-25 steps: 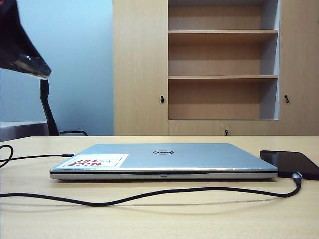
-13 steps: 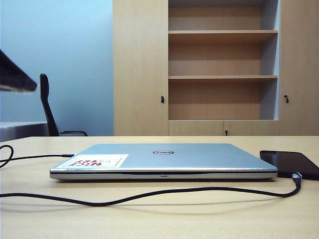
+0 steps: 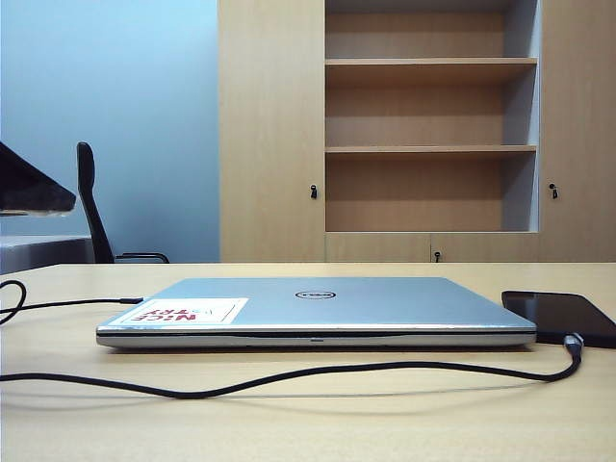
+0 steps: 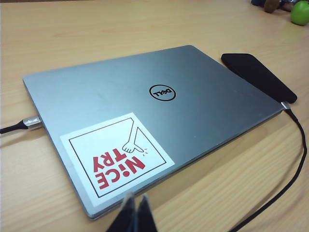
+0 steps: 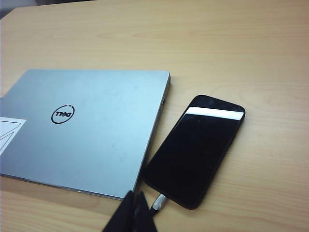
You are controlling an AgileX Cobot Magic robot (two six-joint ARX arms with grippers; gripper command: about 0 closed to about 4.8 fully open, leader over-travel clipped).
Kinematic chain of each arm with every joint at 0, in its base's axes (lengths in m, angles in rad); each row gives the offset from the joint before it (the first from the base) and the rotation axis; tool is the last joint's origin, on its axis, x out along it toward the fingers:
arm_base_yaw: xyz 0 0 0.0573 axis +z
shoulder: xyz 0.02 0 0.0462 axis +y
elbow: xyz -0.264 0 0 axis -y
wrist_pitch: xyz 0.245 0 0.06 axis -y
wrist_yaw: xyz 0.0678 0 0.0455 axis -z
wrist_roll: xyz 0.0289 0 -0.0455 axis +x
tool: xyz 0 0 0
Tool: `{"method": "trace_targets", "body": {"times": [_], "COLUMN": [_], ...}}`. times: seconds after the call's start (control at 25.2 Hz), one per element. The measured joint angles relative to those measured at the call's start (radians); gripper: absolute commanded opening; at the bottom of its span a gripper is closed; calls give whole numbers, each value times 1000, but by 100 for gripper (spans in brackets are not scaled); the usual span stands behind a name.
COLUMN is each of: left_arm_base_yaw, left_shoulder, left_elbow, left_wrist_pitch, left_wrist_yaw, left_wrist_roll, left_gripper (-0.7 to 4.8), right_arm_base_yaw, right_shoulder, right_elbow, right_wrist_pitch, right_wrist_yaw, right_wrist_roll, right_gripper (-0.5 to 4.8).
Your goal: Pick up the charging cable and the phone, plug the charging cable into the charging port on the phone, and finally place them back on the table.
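Observation:
The black phone (image 5: pixel 195 150) lies flat on the table (image 3: pixel 385 423), just right of the laptop (image 3: pixel 318 308). The charging cable (image 3: pixel 289 373) runs across the front of the table, and its silver plug (image 5: pixel 161 202) meets the phone's short edge, covering the charging port. My left gripper (image 4: pixel 135 198) is almost shut, held above the laptop's stickered corner. My right gripper (image 5: pixel 134 195) is shut and empty, above the plug and the laptop's corner. In the exterior view only a dark part of the left arm (image 3: pixel 29 188) shows at the left edge.
The closed silver laptop (image 4: pixel 145 121) fills the table's middle, and a second silver plug (image 4: pixel 31 122) sits at its side. A green ball (image 4: pixel 299 12) lies far off. A chair (image 3: pixel 91 207) and a shelf cabinet (image 3: pixel 423 135) stand behind the table.
The dark arm part at the exterior view's left edge has sunk from the top corner and drawn back toward the edge. Phone, cable and laptop have not moved.

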Motion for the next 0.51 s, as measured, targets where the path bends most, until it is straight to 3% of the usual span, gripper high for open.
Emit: {"method": "trace_targets", "body": {"times": [0.32, 0.51], "left_arm_base_yaw": [4, 180], "left_shoulder": [-85, -168], "left_elbow": [0, 0], "left_wrist_pitch": [48, 28], "left_wrist_yaw": [0, 1], "left_wrist_roll": [0, 0], "left_gripper": [-6, -6], "right_arm_base_yaw": [0, 0], "right_shoulder": [0, 0], "right_elbow": [0, 0], "right_wrist_pitch": [0, 0], "right_wrist_yaw": [0, 0], "right_wrist_roll": [0, 0], "right_gripper": [4, 4]}}
